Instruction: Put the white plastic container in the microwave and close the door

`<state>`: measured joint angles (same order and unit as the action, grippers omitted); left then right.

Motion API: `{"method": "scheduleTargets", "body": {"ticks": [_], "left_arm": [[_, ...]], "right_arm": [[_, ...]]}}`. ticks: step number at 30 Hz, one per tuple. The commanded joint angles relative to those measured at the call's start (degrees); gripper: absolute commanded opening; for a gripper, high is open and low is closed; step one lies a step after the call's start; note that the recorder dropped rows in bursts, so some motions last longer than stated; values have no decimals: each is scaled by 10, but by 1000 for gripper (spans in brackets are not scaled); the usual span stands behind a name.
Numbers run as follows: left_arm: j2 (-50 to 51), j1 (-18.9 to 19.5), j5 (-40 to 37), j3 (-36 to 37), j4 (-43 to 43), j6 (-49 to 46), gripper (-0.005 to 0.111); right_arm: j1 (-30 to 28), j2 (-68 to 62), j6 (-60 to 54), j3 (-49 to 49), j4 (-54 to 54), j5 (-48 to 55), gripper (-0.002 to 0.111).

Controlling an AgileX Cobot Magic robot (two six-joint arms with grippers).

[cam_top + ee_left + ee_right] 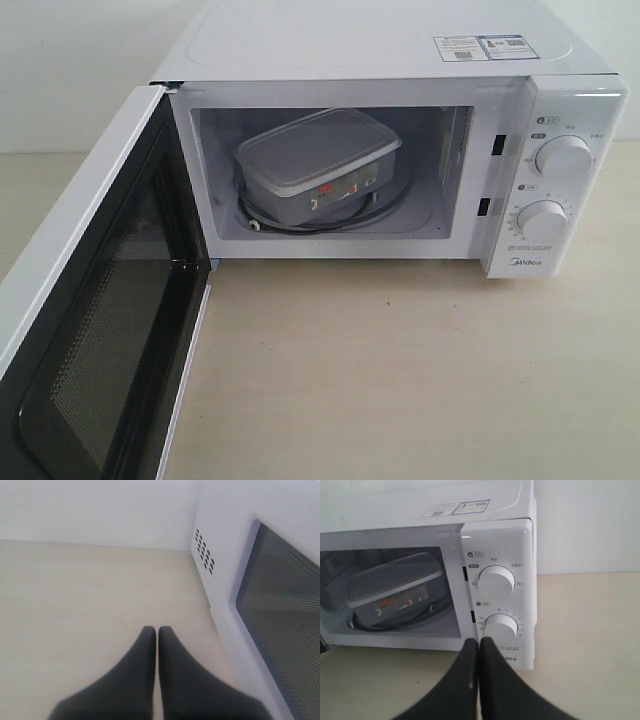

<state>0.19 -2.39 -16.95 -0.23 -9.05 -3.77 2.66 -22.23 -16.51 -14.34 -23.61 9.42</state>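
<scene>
We are looking at the microwave with the door hanging wide open. The white plastic container is sitting inside its cavity. We are holding the left gripper clenched empty beside the door, the right gripper clenched empty before the lower knob.

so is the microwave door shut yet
No, the door stands wide open at the left of the exterior view, with the white plastic container sitting inside the microwave.
</scene>
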Motion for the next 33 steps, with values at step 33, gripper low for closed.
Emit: {"method": "scheduleTargets", "body": {"ticks": [33], "left_arm": [[-2, 1, 0, 2, -6, 4, 4]], "right_arm": [[-33, 222, 158, 143, 236, 106, 0]]}}
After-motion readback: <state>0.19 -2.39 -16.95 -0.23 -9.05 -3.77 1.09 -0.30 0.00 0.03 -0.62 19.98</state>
